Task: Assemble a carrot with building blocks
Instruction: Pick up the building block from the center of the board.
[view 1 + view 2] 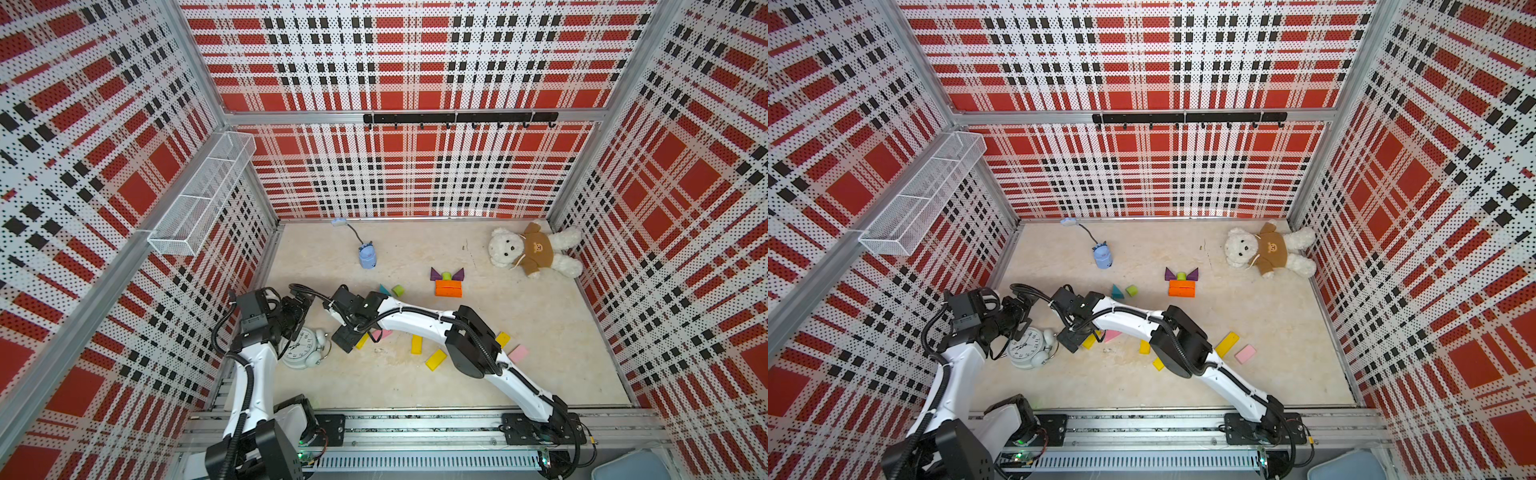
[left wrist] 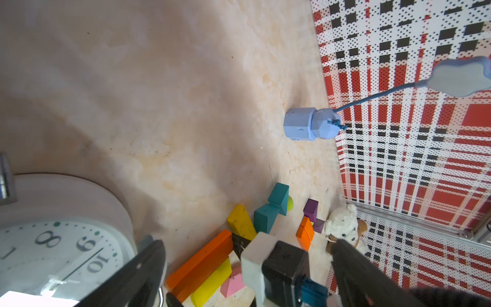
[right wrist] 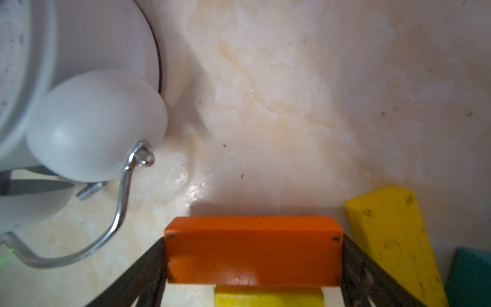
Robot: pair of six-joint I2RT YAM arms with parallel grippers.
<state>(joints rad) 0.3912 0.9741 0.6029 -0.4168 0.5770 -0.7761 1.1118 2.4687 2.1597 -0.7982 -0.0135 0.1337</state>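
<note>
The right tool (image 3: 253, 240) pinches an orange bar (image 3: 252, 255) by its two ends, low on the surface (image 3: 265, 106) near the white clock (image 3: 93, 119). A yellow bar (image 3: 390, 239) lies just beside it. The left tool (image 2: 245, 252) is spread wide and holds nothing, close to the clock.

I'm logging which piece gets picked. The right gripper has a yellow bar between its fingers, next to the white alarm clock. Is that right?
One slip: the right gripper has an orange bar between its fingers, not a yellow one. The right wrist view shows it, next to the white alarm clock.
</note>
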